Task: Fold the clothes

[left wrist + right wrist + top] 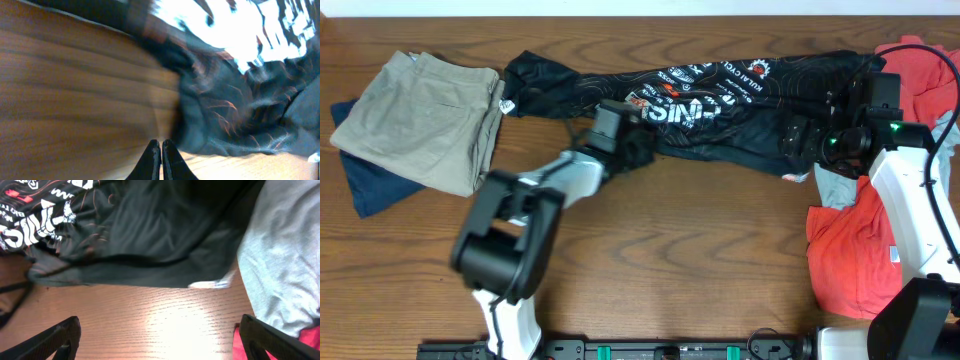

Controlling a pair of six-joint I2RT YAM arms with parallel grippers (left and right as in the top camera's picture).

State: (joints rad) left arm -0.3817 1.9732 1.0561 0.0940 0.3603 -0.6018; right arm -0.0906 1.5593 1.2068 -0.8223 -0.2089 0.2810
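Observation:
A black printed jersey [720,95] lies spread across the back of the table. My left gripper [632,150] is at its front left hem; in the left wrist view its fingers [161,150] are shut with nothing between them, and the dark cloth [235,115] lies just beyond, to the right. My right gripper [807,137] is at the jersey's right end. In the right wrist view its fingers [160,335] are wide open over bare wood, with the jersey's hem [150,245] just ahead.
Folded khaki shorts [420,120] lie on a navy garment [375,185] at the back left. A red garment [860,250] and a grey one [838,185] are heaped at the right, by the right arm.

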